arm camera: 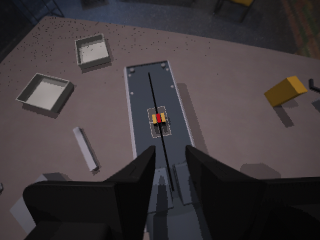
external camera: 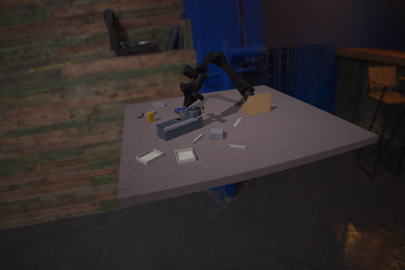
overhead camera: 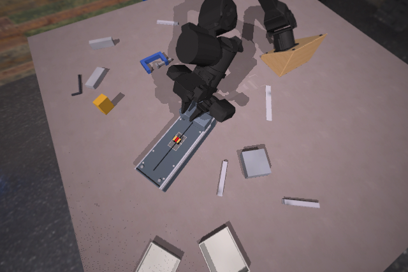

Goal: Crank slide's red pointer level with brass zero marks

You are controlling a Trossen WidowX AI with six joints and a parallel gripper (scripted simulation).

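Observation:
The long slate-grey machine [overhead camera: 164, 160] [external camera: 183, 128] [arm camera: 142, 92] has a black slot along its top. Its red pointer [overhead camera: 177, 139] [arm camera: 159, 118] sits in a small window between two yellow brass marks. It looks about level with them, but is too small to judge exactly. Two grey blocks and a rounded housing [external camera: 195, 112] stand at the arm end. My gripper [overhead camera: 187, 116] [external camera: 185, 105] [arm camera: 170, 149] is partly open, its fingertips above the blocks, with a gap and nothing seen between them. A small reddish tip, perhaps the crank handle [external camera: 202, 107], shows beyond the housing; the crank is otherwise hidden by the gripper.
A blue clamp [overhead camera: 153, 60], a yellow block [overhead camera: 103, 104] [arm camera: 285, 92] and a black hex key [overhead camera: 79, 86] lie left of the machine. A grey box [overhead camera: 255, 162] and pale bars lie right. Two white trays [external camera: 149, 156] [external camera: 185, 155] are at the front. A wooden wedge [overhead camera: 296, 57] stands by the arm's base.

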